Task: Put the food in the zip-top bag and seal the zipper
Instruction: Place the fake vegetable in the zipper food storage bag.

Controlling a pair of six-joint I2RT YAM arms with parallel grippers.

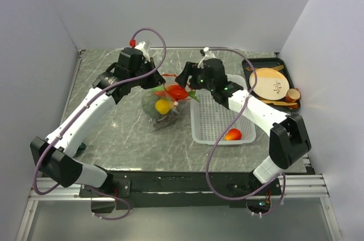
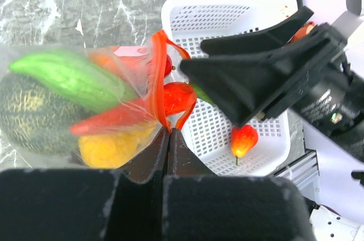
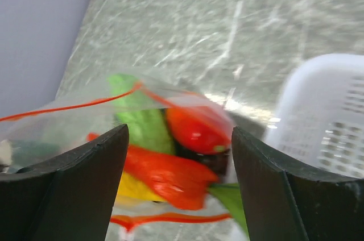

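Note:
The clear zip-top bag lies at the table's middle, left of the white basket. Inside it I see food: a dark green round fruit, a green piece, a yellow piece and a red piece. My left gripper is shut on the bag's mouth edge, pinching the orange-red zipper. My right gripper hangs open just over the bag's mouth with nothing between its fingers; a long red food piece lies below it. One orange-red food piece rests in the basket.
A black tray at the back right holds a tan round plate and a small brown cup. Grey walls close in the table on the left, back and right.

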